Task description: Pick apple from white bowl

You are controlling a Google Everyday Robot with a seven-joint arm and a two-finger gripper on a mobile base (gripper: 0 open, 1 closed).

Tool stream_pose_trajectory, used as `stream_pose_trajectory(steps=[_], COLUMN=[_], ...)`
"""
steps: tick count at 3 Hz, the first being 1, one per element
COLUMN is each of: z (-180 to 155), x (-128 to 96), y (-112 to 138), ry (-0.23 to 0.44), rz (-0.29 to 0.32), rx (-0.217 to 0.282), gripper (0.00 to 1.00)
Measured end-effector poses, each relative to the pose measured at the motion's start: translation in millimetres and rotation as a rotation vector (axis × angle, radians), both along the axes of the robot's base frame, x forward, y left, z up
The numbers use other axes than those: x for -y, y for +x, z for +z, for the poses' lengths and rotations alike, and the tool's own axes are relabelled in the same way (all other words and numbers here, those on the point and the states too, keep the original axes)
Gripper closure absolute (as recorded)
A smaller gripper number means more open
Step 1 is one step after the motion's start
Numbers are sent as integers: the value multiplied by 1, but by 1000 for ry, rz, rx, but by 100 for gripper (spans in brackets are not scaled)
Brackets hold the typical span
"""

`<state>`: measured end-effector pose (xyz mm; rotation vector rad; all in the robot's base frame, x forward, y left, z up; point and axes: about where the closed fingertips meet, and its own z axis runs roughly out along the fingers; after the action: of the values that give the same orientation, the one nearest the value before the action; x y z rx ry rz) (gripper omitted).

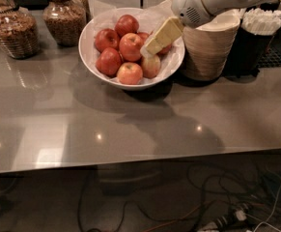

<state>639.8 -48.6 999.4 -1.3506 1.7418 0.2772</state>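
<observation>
The white bowl [85,52] stands on the grey counter at the back centre, lined with crinkled white paper and holding several apples. The apple [132,46], bright orange-red and large, lies in the middle of the pile. Darker red apples lie to its left [106,39] and behind it [127,24], and a paler yellow-blushed one [151,65] to the right. My gripper [147,50], cream-coloured on a white arm [203,1], reaches in from the upper right. It slants down over the bowl's right half, its tip just right of the apple and above the paler one.
Two glass jars of brown cereal [14,30] [65,16] stand at the back left. A stack of beige paper bowls [208,47] stands right of the white bowl, under my arm, with a dark holder of white sticks [263,23] beyond. The counter's front edge [130,164] overhangs floor cables [217,211].
</observation>
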Motion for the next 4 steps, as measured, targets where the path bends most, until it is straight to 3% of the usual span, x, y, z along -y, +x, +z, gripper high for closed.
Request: stream_pose_trajectory(steps=[2,4], z=[-37,-59], x=[-50,-63], y=[7,16], ry=[56,52], rz=[95,109], rx=[-28,-48], gripper=[30,23])
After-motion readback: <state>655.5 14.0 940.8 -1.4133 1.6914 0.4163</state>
